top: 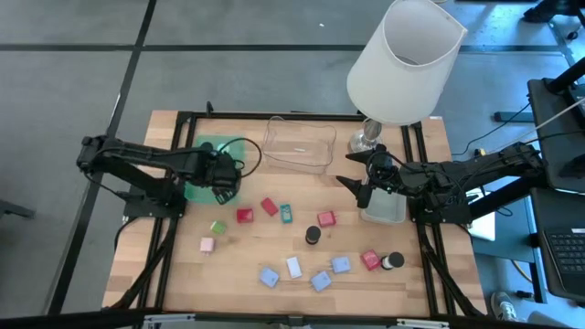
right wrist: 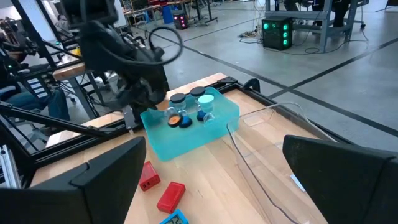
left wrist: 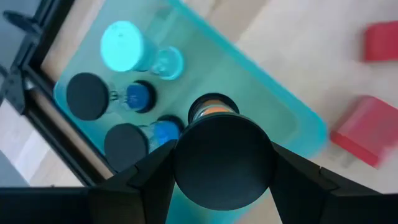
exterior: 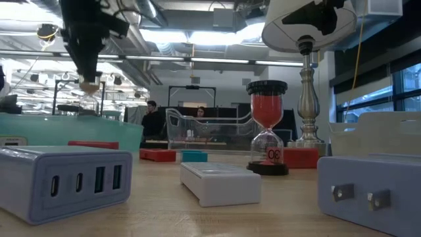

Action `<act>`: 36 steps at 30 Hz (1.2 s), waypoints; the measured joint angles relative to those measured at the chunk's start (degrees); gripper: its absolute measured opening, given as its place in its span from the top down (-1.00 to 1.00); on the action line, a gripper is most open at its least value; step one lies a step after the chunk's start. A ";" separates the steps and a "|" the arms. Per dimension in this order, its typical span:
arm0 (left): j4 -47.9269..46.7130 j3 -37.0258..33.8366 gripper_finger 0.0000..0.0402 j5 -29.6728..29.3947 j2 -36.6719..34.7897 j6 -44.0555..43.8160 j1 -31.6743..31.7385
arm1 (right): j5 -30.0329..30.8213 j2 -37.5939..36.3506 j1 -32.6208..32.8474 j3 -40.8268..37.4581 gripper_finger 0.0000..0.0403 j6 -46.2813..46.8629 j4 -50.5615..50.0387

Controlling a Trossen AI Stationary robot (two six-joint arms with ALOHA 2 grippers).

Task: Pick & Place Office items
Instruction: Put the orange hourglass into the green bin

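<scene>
Over the green tray (top: pixel 203 149) at the tabletop's (top: pixel 238 265) left rear, the left tool (left wrist: pixel 222 163) gripped an hourglass (left wrist: pixel 214 149) upright by its black cap, apparently to stand it beside the three already inside. Those three stood at the tray's rear end, so room looked ample. The big white lamp (top: pixel 405 60) and clear tray (top: pixel 299 143) stood behind, well apart. The right tool (top: pixel 358 185) waited wide open and empty near the grey tray (top: pixel 384 209). Chargers, plugs and another hourglass (top: pixel 313 235) lay scattered mid-tabletop, unpicked.
</scene>
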 joint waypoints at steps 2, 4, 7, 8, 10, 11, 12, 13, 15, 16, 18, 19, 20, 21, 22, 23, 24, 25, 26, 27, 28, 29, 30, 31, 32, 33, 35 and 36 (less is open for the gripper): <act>0.82 -1.19 -0.08 -0.42 0.00 0.02 1.90 | 0.00 -0.01 -0.01 0.00 -0.90 0.00 0.01; 2.08 -2.26 -0.08 -0.58 -0.07 1.00 3.77 | 0.00 0.00 0.00 0.00 -0.90 0.00 0.01; 5.99 -4.19 -0.08 -0.39 -0.04 2.83 6.31 | 0.00 0.00 0.00 0.00 -0.90 0.00 0.02; 7.15 -4.88 -0.08 0.05 -0.04 3.31 7.16 | 0.00 0.00 -0.02 0.00 -0.90 0.00 0.00; 9.60 -6.13 -0.08 1.51 -0.02 4.37 8.65 | 0.00 -0.02 -0.01 0.00 -0.90 0.00 0.01; 10.77 -6.75 -0.08 2.12 -0.02 4.95 9.21 | 0.00 0.00 -0.01 0.00 -0.90 0.00 0.02; 12.09 -7.43 -0.08 2.51 -0.02 5.35 9.75 | 0.00 0.00 -0.01 0.00 -0.90 0.00 0.01; 13.31 -8.06 -0.08 2.76 -0.02 5.56 10.32 | 0.00 0.00 0.00 0.00 -0.90 0.00 0.02; 15.08 -9.10 -0.08 3.11 -0.02 6.00 11.43 | 0.00 0.00 -0.02 0.00 -0.90 0.00 0.00; 15.64 -9.49 -0.08 3.47 -0.01 6.01 12.07 | 0.00 0.00 0.00 0.00 -0.90 0.00 0.02; 16.57 -10.28 -0.08 4.24 0.00 6.11 13.16 | 0.00 -0.01 -0.01 0.00 -0.90 0.00 0.02; 17.13 -10.68 -0.08 4.50 0.00 6.38 13.60 | 0.00 -0.01 0.00 0.00 -0.90 0.00 0.01; 17.53 -10.98 -0.08 4.45 0.00 6.57 13.98 | 0.00 0.00 0.00 0.00 -0.90 0.00 0.01; 17.83 -11.26 -0.08 4.41 0.00 6.60 14.31 | 0.00 0.00 0.00 0.00 -0.90 0.00 0.02; 18.21 -11.60 -0.08 4.35 0.00 6.61 14.73 | 0.00 0.00 0.00 0.00 -0.90 0.00 0.02; 18.61 -11.96 -0.08 4.27 0.00 6.65 15.22 | 0.00 0.00 -0.02 0.00 -0.90 0.00 0.00; 19.05 -12.24 -0.08 4.25 0.00 6.98 15.68 | 0.00 0.00 0.00 0.00 -0.90 0.00 0.00; 19.61 -12.45 -0.08 4.21 0.00 7.38 16.11 | 0.00 0.00 0.00 0.00 -0.90 0.00 0.02; 20.04 -12.61 -0.08 4.18 0.00 7.77 16.51 | 0.00 0.00 -0.02 0.00 -0.90 -0.02 0.00; 20.12 -12.70 -0.08 4.18 0.00 8.12 16.98 | 0.00 -0.01 -0.01 0.00 -0.90 0.00 0.01; 20.07 -12.72 -0.08 4.18 0.00 8.54 17.45 | 0.00 -0.01 -0.01 0.00 -0.90 0.00 0.01; 20.10 -12.72 -0.08 4.08 0.00 8.94 17.94 | 0.00 -0.02 -0.01 0.00 -0.90 0.00 0.02; 20.14 -12.72 -0.08 3.79 0.00 9.21 18.35 | 0.00 0.00 0.00 0.00 -0.90 0.00 0.01; 20.12 -12.72 -0.08 3.54 0.00 9.43 18.79 | 0.00 0.00 0.00 0.00 -0.90 0.00 0.00; 20.12 -12.72 -0.08 3.47 0.00 9.60 19.19 | 0.00 -0.01 0.00 0.00 -0.90 0.00 0.02; 20.09 -12.72 -0.08 3.35 0.00 9.67 19.61 | 0.00 0.00 0.00 0.00 -0.90 0.00 0.02; 20.07 -12.72 -0.08 3.22 0.00 10.05 20.41 | 0.00 -0.01 0.00 0.00 -0.90 0.00 0.01; 20.07 -12.72 -0.08 3.27 0.00 10.08 20.72 | 0.00 0.00 0.00 0.00 -0.90 -0.02 0.02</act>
